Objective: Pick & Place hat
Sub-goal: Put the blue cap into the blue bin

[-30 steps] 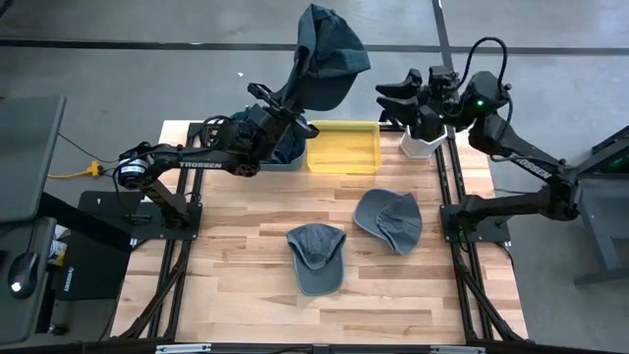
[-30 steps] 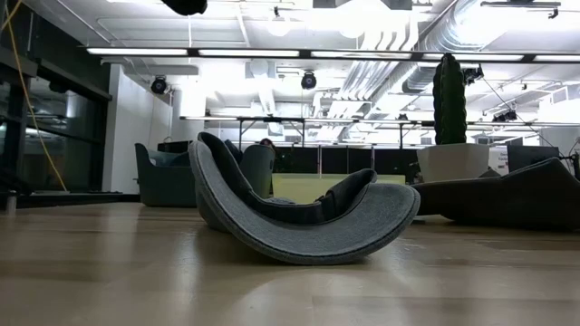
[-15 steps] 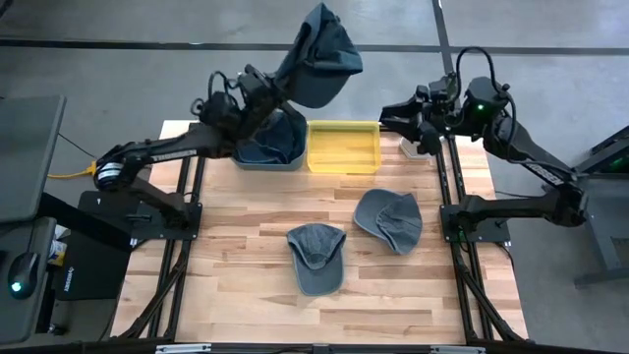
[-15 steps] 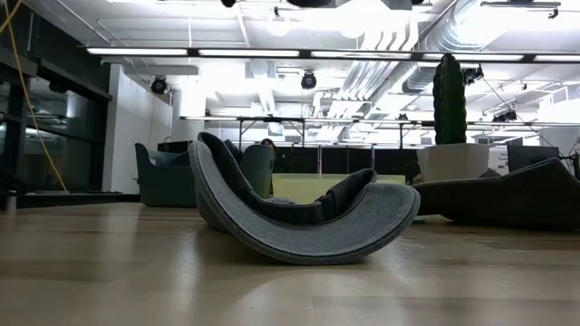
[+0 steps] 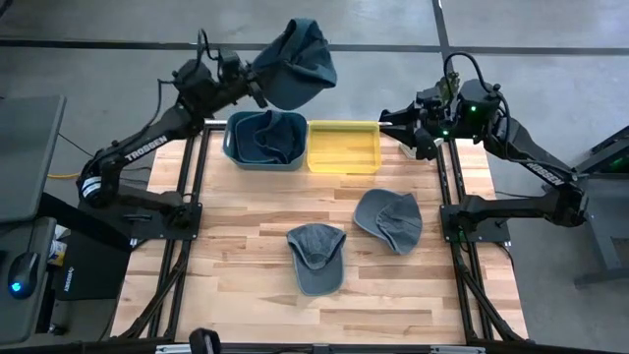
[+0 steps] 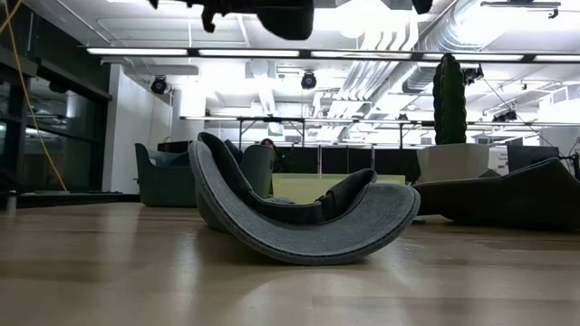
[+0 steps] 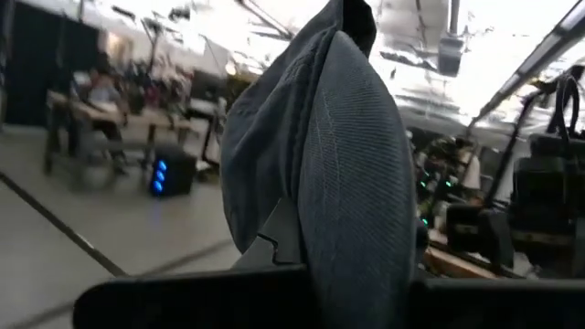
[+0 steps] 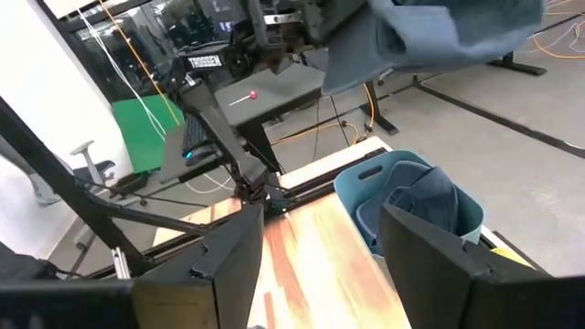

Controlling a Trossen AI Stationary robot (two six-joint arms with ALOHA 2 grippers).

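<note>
High view shows a dark blue hat (image 5: 295,62) hanging in the air beyond the table's far edge, above and just past the blue bin (image 5: 264,141), pinched in the left gripper (image 5: 257,87), whose jaws are clamped together on the cloth. From the left wrist view the same hat (image 7: 334,155) rises from between the fingers and fills the middle of the sight. The blue bin sits at the far edge of the wooden table (image 5: 236,256), left of centre, with another dark hat (image 5: 262,137) crumpled inside it. Touching its right side is a yellow bin (image 5: 343,146). Nearer the middle of the table lie two grey hats: one (image 5: 316,258) about centre, brim toward the near edge, and another (image 5: 389,218) just to its right and a bit farther back, the two close but apart. The low view looks straight at one grey hat (image 6: 299,213) lying upturned on the wood. The right gripper (image 5: 393,120) hangs over the far right corner beside the yellow bin, its jaws standing apart and holding nothing.
</note>
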